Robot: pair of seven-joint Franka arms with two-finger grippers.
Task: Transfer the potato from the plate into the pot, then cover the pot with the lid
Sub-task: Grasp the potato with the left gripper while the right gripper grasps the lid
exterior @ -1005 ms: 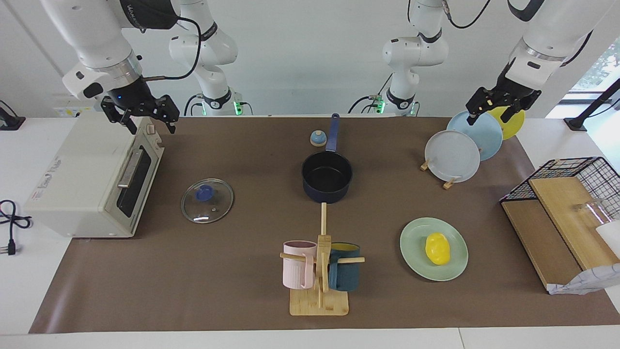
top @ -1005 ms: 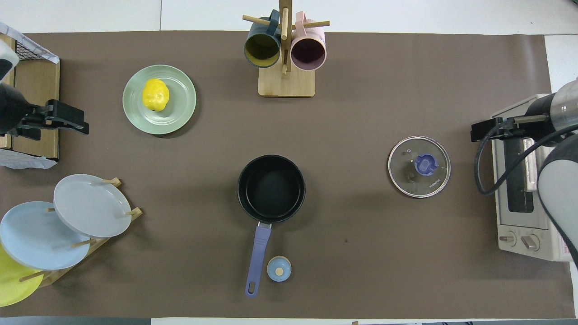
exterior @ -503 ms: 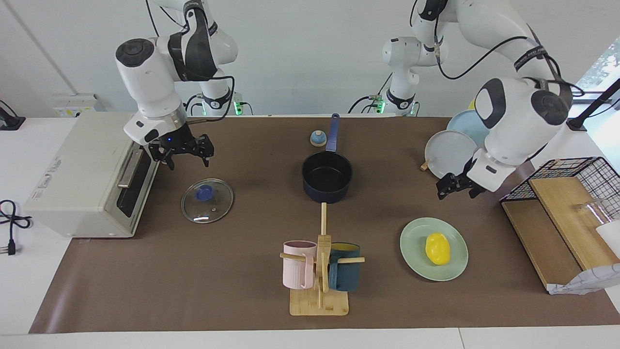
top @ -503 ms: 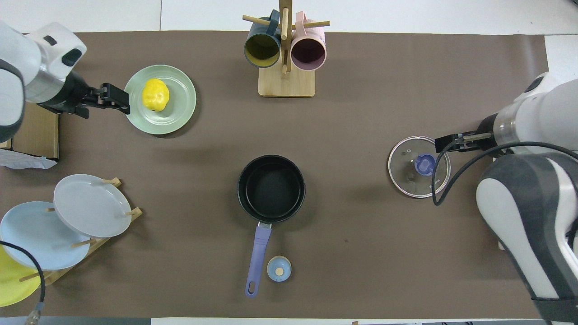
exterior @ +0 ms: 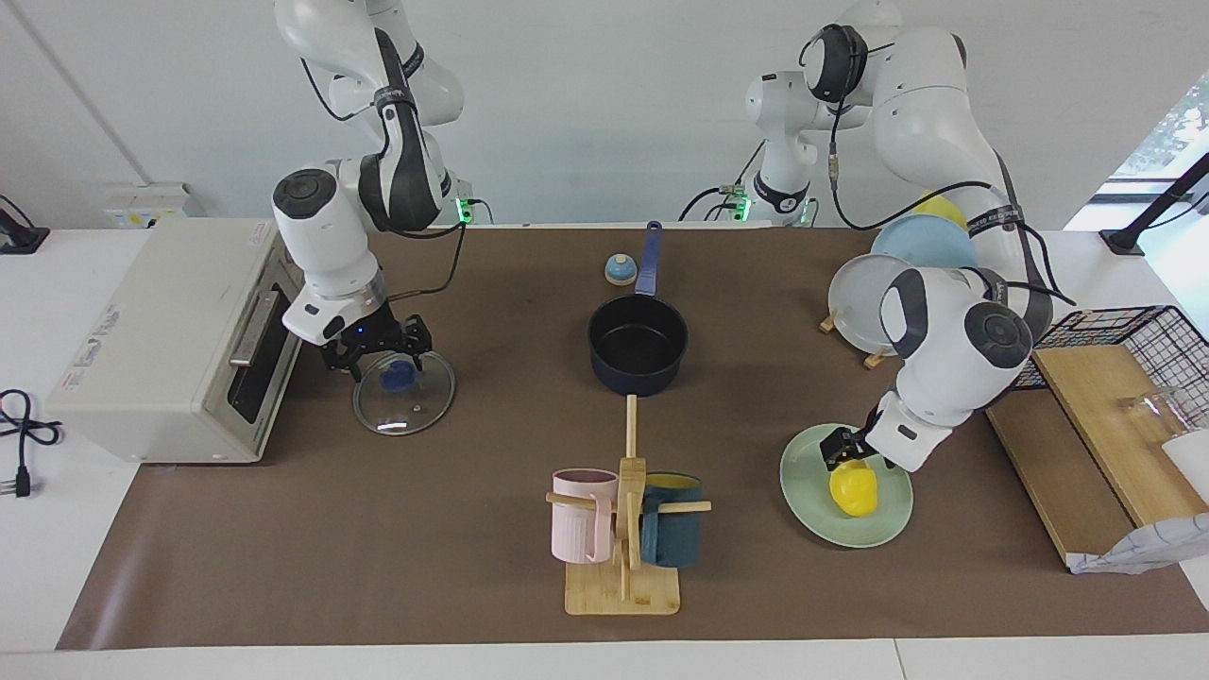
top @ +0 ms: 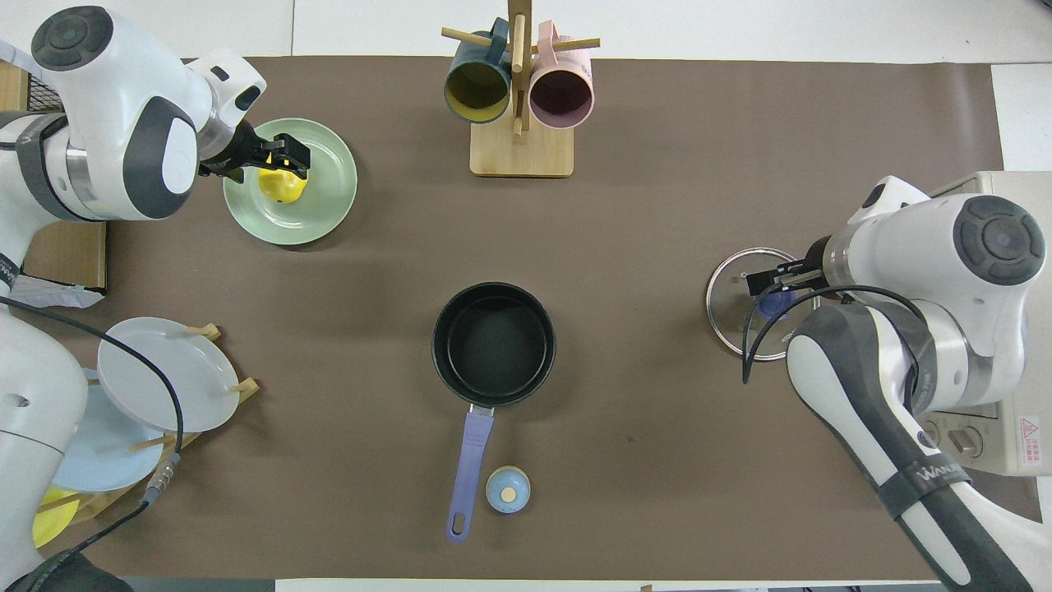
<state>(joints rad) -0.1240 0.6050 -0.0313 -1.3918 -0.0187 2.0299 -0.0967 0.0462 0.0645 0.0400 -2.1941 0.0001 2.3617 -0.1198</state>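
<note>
The yellow potato (exterior: 853,491) lies on the mint-green plate (exterior: 810,510), toward the left arm's end of the table; both also show in the overhead view, the potato (top: 281,188) and the plate (top: 326,205). My left gripper (exterior: 853,457) is open, down at the potato's top, with its fingers on either side. The navy pot (exterior: 638,340) stands mid-table, black inside with nothing in it, its blue handle pointing toward the robots. The glass lid (exterior: 404,404) lies flat toward the right arm's end. My right gripper (exterior: 383,352) is open, low over the lid's blue knob.
A mug rack (exterior: 623,529) with a pink and a dark mug stands farther from the robots than the pot. A toaster oven (exterior: 179,340) sits beside the lid. A plate rack (exterior: 883,302), a wire basket with boards (exterior: 1096,397) and a small blue-and-tan dome (exterior: 620,270) are also there.
Both arms have come down and inward. The left gripper moved from beside the plate onto the potato. The right gripper moved from near the oven to over the lid's knob.
</note>
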